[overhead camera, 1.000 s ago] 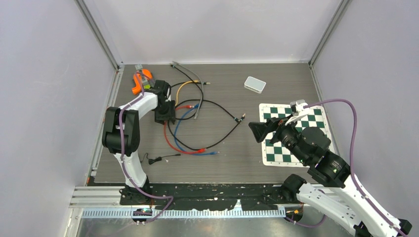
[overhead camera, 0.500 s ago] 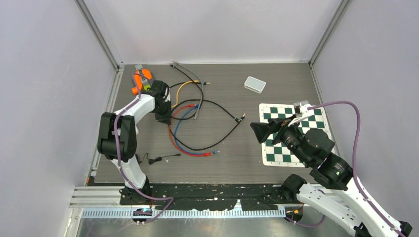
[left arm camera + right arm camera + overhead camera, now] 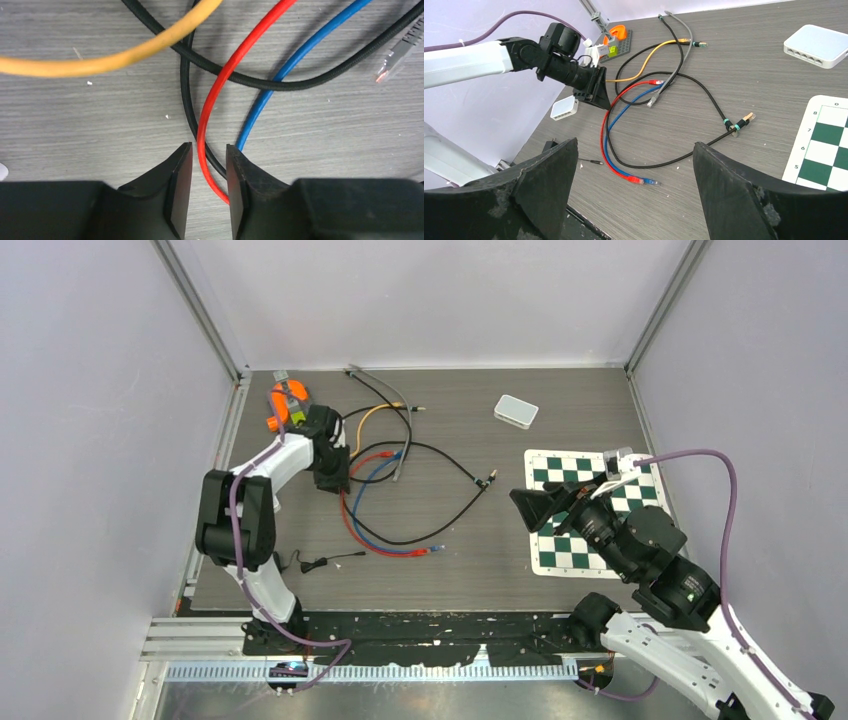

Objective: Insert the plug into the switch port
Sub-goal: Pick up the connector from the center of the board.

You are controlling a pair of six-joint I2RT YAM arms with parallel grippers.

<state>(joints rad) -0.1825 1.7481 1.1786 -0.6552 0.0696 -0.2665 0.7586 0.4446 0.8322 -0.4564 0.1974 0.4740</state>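
The white switch lies at the back right of the table, its port row facing my right wrist camera. A tangle of cables lies left of centre. The red cable runs between the jaws of my left gripper, which stand slightly apart and are not clamped on it; a black cable passes there too. The red plug and blue plug lie loose on the table. My left gripper is down at the cables. My right gripper hovers wide open, holding nothing.
A chessboard mat lies under my right arm. An orange and grey fixture sits at the back left. A small white box rests by the left arm. Yellow, blue and grey cables cross nearby. A thin black jack lead lies near front.
My left gripper has risen slightly at the cables, and the red cable has moved a little to the right. The right arm has drifted a little to the right, still open.
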